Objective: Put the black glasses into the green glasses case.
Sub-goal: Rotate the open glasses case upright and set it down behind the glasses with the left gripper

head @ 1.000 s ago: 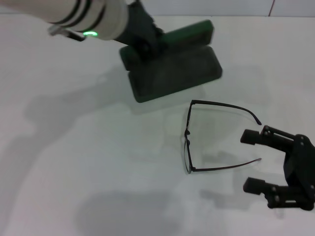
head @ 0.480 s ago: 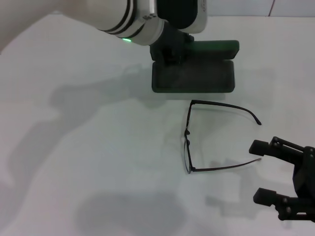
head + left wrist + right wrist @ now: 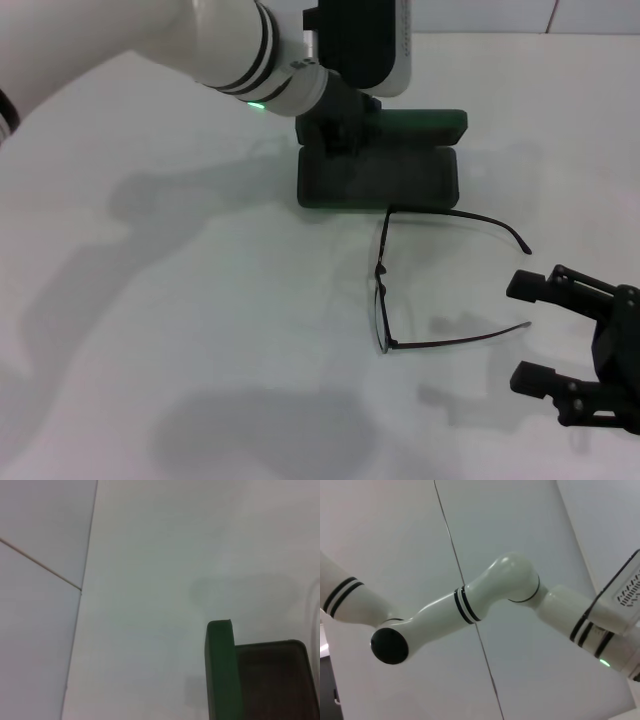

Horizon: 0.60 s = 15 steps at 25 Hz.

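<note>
The black glasses [image 3: 381, 290] lie on the white table [image 3: 150, 320] with both temple arms spread, pointing to the right. The green glasses case [image 3: 385, 175] is held open above the table just beyond them, its lid standing up at the back; it also shows in the left wrist view [image 3: 220, 672]. My left gripper [image 3: 335, 128] is at the case's left end and holds it there. My right gripper [image 3: 518, 331] is open, low at the right. The tip of the near temple arm lies between its fingers, untouched.
My left arm [image 3: 230, 50] reaches across the far side of the table from the left. It also shows in the right wrist view [image 3: 470, 605] against a white panelled wall. Nothing else stands on the table.
The left gripper has swung the case round from a tilted pose to square with the table, then drawn it a little left and nearer the glasses. The right gripper has shifted slightly.
</note>
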Each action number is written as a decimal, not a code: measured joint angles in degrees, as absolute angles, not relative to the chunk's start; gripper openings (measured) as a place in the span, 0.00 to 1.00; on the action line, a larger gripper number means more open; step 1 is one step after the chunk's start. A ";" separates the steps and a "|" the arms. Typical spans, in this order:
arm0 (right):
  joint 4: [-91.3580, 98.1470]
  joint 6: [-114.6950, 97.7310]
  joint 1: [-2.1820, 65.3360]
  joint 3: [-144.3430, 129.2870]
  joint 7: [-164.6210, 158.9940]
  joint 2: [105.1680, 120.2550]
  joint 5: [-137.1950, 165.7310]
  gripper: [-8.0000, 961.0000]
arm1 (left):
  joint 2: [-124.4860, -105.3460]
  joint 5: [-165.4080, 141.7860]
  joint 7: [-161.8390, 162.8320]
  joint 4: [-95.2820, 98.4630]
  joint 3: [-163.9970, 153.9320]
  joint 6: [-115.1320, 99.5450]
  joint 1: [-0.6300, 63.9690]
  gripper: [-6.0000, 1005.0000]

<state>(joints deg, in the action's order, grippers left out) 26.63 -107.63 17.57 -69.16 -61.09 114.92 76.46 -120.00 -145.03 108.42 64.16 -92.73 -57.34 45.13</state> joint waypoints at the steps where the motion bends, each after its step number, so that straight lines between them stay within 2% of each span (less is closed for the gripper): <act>1: 26.63 -107.36 17.59 -69.16 -61.09 114.87 76.46 0.91 | -120.02 -144.98 108.57 64.15 -92.89 -57.45 45.12 0.26; 15: 26.63 -106.03 17.85 -69.17 -61.08 114.99 76.72 0.91 | -120.07 -146.04 111.73 60.70 -93.43 -58.28 46.66 0.28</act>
<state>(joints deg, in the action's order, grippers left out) 26.63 -106.03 17.85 -69.17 -61.08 114.99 76.72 -120.07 -146.05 111.73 60.70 -93.43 -58.28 46.66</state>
